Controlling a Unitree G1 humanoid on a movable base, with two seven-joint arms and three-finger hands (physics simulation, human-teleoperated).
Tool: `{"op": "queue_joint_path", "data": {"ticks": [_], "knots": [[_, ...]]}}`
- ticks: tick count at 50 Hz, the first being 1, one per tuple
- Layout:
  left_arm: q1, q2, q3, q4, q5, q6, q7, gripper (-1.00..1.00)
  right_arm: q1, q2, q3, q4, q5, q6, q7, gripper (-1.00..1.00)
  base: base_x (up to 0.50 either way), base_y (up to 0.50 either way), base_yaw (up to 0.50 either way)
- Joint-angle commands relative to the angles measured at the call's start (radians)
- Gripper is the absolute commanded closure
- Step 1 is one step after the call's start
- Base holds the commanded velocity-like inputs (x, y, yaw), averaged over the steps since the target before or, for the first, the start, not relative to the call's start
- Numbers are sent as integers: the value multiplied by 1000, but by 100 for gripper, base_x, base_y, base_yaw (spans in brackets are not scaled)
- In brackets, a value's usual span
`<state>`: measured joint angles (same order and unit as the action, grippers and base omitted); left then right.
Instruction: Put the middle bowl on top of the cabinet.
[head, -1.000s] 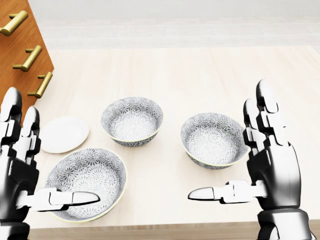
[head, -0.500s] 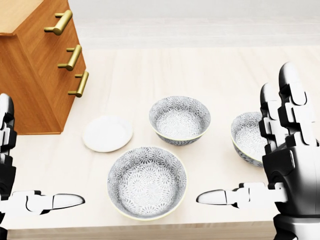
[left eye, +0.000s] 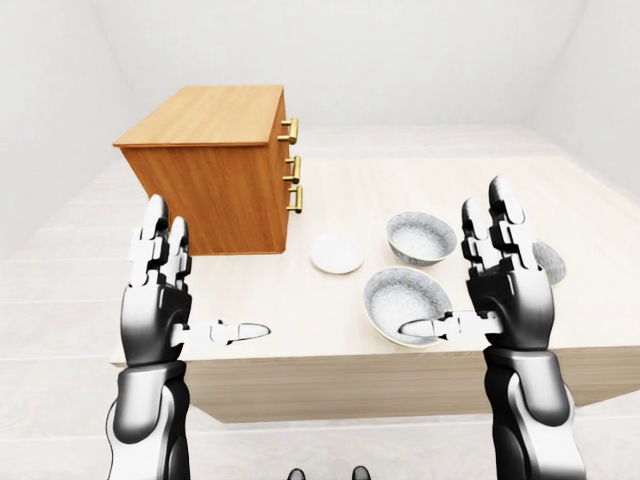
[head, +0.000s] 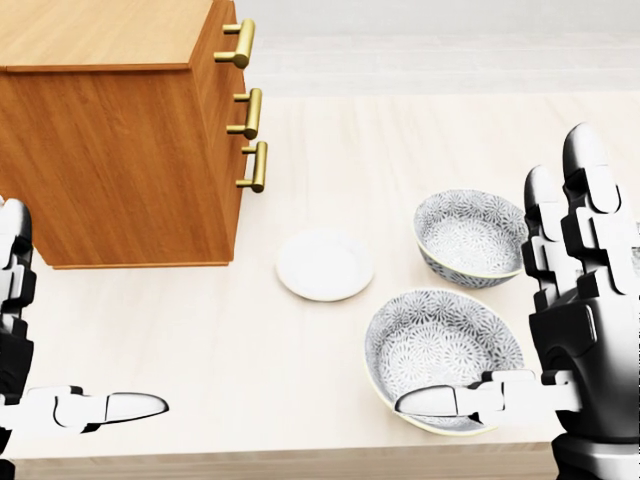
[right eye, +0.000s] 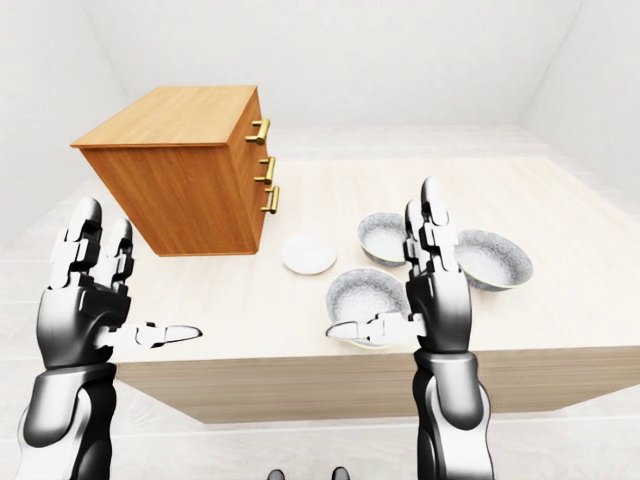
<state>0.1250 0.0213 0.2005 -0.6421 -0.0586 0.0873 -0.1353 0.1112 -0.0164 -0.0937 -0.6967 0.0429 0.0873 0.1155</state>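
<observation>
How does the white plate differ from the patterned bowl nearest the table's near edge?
The plate is plain white, flat and shallow; the nearest bowl is deep-walled and covered in a grey floral pattern. The plate looks smaller across than the bowl. The plate lies closer to the cabinet, while the bowl sits toward the table's near edge, partly behind the right hand in the head view. Both are round, empty and upright on the table.
</observation>
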Motion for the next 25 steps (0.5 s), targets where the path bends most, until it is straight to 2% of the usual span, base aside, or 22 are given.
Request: {"op": "queue_joint_path", "data": {"ticks": [1, 8, 21, 25], "knots": [[2, 0, 1, 20, 4, 0, -8, -100, 6, 3, -1, 20, 0, 0, 6, -100, 0, 50, 0], [7, -1, 1, 17, 8, 0, -10, -100, 4, 2, -6, 22, 0, 0, 4, -100, 0, 48, 0], [14, -2, -5, 23, 12, 0, -20, -100, 13, -1, -25, 15, 21, 0, 22, -100, 0, 6, 0], [19, -3, 0, 10, 5, 0, -24, -100, 18, -1, -23, 1, 23, 0, 28, -100, 32, 0, 0]]}}
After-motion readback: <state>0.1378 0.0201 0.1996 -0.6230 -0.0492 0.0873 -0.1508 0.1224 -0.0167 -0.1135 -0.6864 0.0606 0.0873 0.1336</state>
